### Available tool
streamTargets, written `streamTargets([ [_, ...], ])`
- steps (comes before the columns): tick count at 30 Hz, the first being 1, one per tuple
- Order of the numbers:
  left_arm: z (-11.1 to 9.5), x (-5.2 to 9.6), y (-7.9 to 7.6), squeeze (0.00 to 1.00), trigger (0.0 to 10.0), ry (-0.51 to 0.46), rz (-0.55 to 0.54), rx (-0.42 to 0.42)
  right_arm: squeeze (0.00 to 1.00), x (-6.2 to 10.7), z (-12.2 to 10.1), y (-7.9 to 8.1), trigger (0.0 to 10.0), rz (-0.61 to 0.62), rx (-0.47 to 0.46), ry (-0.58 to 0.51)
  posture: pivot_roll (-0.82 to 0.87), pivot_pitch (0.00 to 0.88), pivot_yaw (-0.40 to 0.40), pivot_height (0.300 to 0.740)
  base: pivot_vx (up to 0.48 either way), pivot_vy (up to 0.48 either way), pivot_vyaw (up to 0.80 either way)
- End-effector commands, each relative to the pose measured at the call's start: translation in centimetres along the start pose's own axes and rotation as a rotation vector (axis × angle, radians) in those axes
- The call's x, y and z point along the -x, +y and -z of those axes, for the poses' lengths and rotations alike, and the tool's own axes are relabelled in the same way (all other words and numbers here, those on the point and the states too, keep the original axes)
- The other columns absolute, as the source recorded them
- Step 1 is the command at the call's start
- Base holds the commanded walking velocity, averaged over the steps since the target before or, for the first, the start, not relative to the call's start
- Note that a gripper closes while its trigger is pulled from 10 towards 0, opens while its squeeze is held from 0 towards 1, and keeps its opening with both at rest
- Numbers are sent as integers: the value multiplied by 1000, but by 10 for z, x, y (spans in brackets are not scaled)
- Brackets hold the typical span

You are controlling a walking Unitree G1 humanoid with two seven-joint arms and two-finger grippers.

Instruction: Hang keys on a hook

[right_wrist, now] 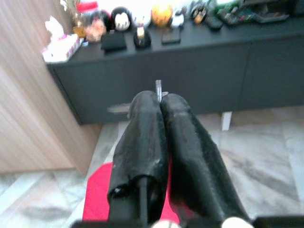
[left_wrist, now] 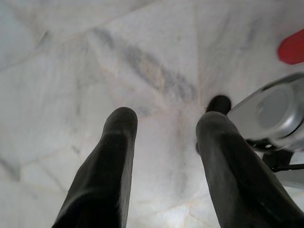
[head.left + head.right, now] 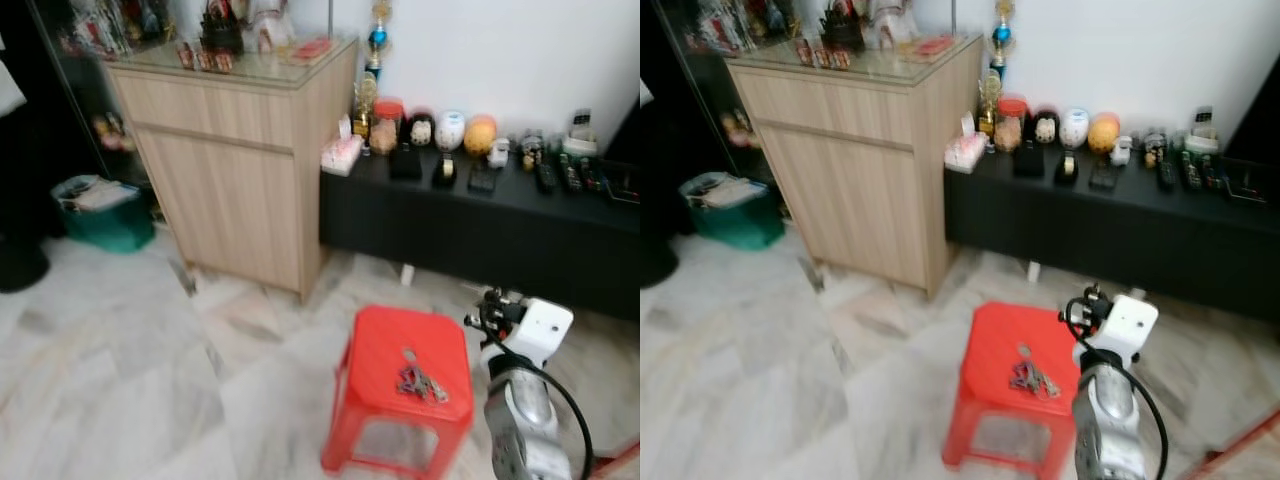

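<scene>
In the left eye view, a red plastic stool (image 3: 405, 398) stands on the pale marble floor (image 3: 130, 380) at the lower centre of the frame, and the bunch of keys (image 3: 420, 382) lies on its seat. The right arm (image 3: 520, 400), silver with a white wrist block, rises at the lower right, just beside the stool. A light wooden cabinet (image 3: 240, 170) with a glass top fills the upper left; trinkets crowd its top. To its right a long black bench (image 3: 480, 225) runs along the white wall, carrying jars, round ornaments, a tissue pack and remote controls. A green bin (image 3: 100, 212) sits at the far left.

The right eye view gives the same room, with the keys on the stool at the lower centre.

In the left wrist view, the left claw (image 2: 164, 128) is spread wide above bare marble floor.

In the right wrist view, the right claw (image 1: 160, 102) is pressed together, pointing toward the black bench, with the red stool below it at the bottom of the frame.
</scene>
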State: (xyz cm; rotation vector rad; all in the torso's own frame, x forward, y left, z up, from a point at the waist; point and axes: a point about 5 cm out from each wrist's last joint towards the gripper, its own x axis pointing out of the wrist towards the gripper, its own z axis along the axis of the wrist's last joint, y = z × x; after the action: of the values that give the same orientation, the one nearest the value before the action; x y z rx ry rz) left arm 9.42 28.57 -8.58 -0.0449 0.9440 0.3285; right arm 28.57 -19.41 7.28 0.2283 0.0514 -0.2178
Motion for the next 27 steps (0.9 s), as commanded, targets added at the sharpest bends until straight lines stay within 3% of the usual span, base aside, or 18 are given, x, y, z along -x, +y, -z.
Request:
streamTargets([
  [1, 0, 0, -1, 0, 10000, 0, 5, -6, 0, -1, -6, 2, 10000, -3, 5, -29, 83, 0, -68, 718, -349, 0, 0],
  [11, -4, -2, -9, 0, 10000, -20, 16, 0, 0, -1, -6, 1, 10000, 29, -10, -38, 85, 0, -66, 718, -344, 0, 0],
  [19, -6, -1, -2, 0, 10000, -33, 20, 9, 0, -1, -9, 0, 10000, 51, -18, -52, 87, 0, -65, 718, -331, 0, 0],
  [27, -9, 0, 6, 0, 10000, -44, 16, 18, 0, -1, -10, 0, 10000, 67, -16, -60, 87, 0, -64, 718, 0, 0, 0],
])
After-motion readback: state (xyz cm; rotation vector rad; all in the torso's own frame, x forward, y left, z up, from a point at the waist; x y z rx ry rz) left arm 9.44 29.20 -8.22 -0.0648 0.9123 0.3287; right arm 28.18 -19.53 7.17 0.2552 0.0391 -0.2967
